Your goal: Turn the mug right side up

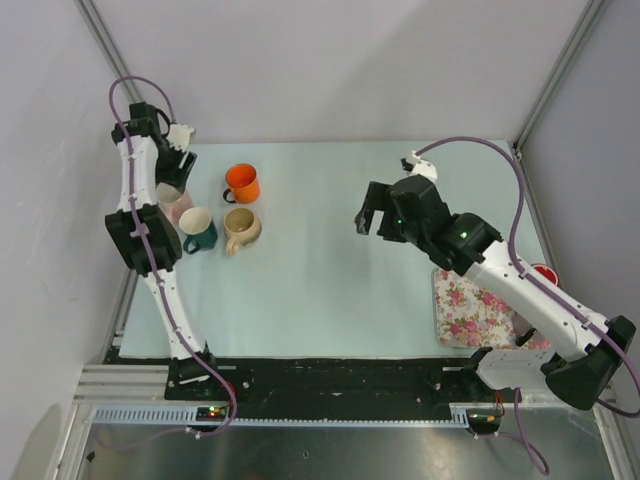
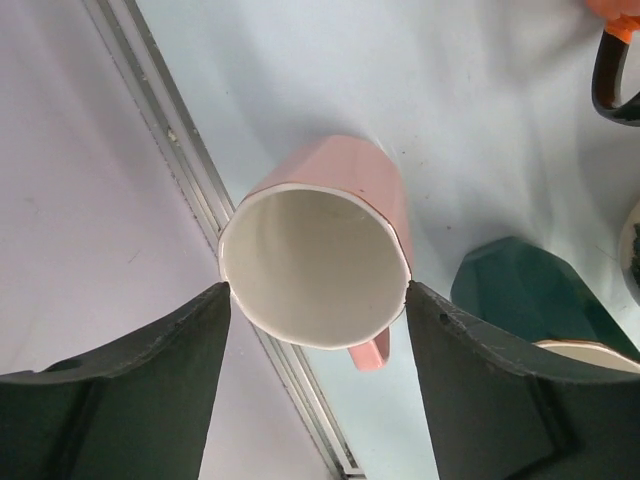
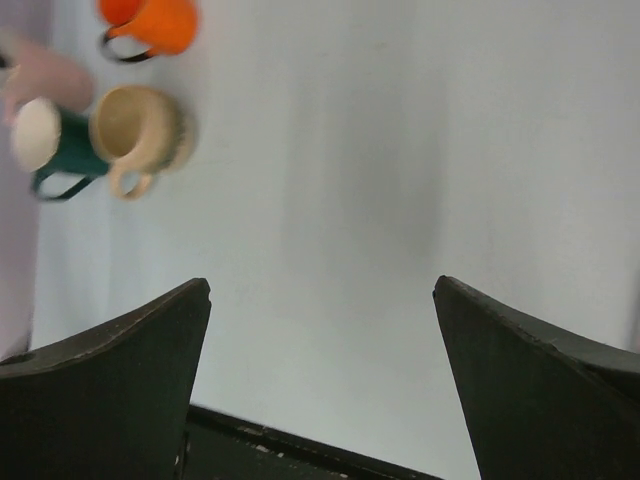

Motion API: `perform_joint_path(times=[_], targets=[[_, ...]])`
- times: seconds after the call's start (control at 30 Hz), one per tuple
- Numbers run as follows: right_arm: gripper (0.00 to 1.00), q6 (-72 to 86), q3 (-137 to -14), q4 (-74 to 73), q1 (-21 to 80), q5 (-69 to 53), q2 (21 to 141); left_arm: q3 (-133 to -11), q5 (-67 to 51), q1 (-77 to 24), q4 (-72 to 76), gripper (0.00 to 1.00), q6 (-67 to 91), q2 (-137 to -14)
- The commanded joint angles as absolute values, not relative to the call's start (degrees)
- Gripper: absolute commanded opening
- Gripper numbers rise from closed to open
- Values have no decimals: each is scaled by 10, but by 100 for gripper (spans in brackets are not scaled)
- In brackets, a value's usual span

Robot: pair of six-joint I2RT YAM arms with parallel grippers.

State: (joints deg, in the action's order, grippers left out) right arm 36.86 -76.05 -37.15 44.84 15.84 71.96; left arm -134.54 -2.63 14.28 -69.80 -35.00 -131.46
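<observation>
The pink mug (image 2: 320, 250) has a white inside and its mouth faces my left wrist camera, its handle pointing down in that view. My left gripper (image 2: 317, 290) has a finger on each side of the rim and is opening, at the table's far left edge. In the top view the pink mug (image 1: 176, 206) sits just below the left gripper (image 1: 172, 185), partly hidden by the arm. My right gripper (image 1: 372, 215) is open and empty above the middle of the table; the right wrist view shows the gripper (image 3: 322, 285) over bare surface.
An orange mug (image 1: 242, 183), a teal mug (image 1: 198, 230) and a beige mug (image 1: 241, 228) stand close to the right of the pink one. A floral cloth (image 1: 475, 310) lies at the right under the right arm. The table's metal rail (image 2: 190, 170) runs beside the pink mug.
</observation>
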Motion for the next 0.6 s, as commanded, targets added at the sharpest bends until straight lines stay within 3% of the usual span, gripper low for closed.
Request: perform_joint_path(times=[0.0,0.23,0.4,0.57], targets=[[100,453,-795,-533,400,300,695,-1366,-33,144,-699,76,-342,-1275],[100,544,-744,-743,214,439,657,-1324,-98,144,-700,82,-332,-1182],[100,577,-652,-758,94,474,583,-1288,-145,140,-699,87,-303,-1104],[100,624,-529,-731,-11,433,479,-1238,-178,121,-699,89,-290,-1039]])
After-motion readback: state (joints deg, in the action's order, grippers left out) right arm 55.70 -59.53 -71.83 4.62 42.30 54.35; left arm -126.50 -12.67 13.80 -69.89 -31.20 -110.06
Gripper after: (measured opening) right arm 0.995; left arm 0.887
